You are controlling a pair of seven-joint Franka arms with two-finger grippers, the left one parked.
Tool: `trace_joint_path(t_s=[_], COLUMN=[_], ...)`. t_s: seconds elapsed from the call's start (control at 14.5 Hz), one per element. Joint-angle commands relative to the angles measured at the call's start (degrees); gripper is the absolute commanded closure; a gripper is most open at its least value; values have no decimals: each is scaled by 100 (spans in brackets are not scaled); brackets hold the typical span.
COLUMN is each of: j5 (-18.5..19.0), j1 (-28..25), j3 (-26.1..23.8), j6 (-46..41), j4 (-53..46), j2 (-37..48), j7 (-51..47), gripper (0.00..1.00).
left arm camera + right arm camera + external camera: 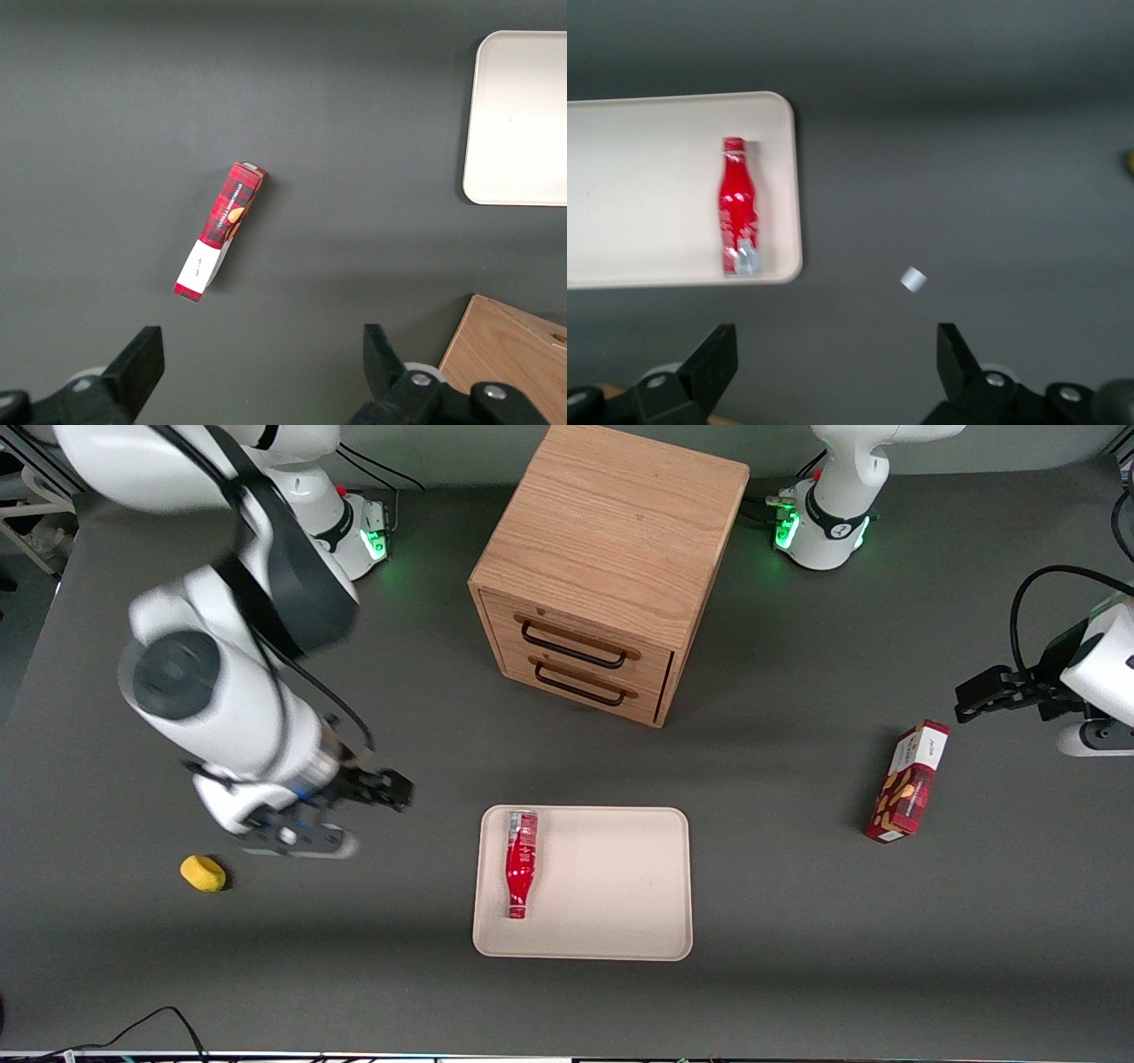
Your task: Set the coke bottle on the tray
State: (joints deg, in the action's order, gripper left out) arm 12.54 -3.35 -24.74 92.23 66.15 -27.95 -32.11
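Note:
The coke bottle (521, 861) lies flat on the beige tray (611, 886), along the tray's edge toward the working arm's end, with its red cap nearer the front camera. It also shows in the right wrist view (738, 206), on the tray (647, 195). My right gripper (390, 790) hangs above the bare table beside the tray, apart from the bottle. Its fingers (718, 354) are wide open with nothing between them.
A wooden two-drawer cabinet (602, 576) stands farther from the front camera than the tray. A yellow lump (203, 872) lies toward the working arm's end. A red snack box (908, 782) lies toward the parked arm's end. A small pale scrap (913, 280) lies on the table near the tray.

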Motion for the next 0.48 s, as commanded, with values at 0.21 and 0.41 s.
trace_joint_path(t_s=[0.21,0.41], j5=[-909,-1113], j1=[247,255], j3=[846,1365], j6=[-1547,-1910], j4=[434,1055], j2=[1492,2449], j7=[90,232], gripper=[0,0])
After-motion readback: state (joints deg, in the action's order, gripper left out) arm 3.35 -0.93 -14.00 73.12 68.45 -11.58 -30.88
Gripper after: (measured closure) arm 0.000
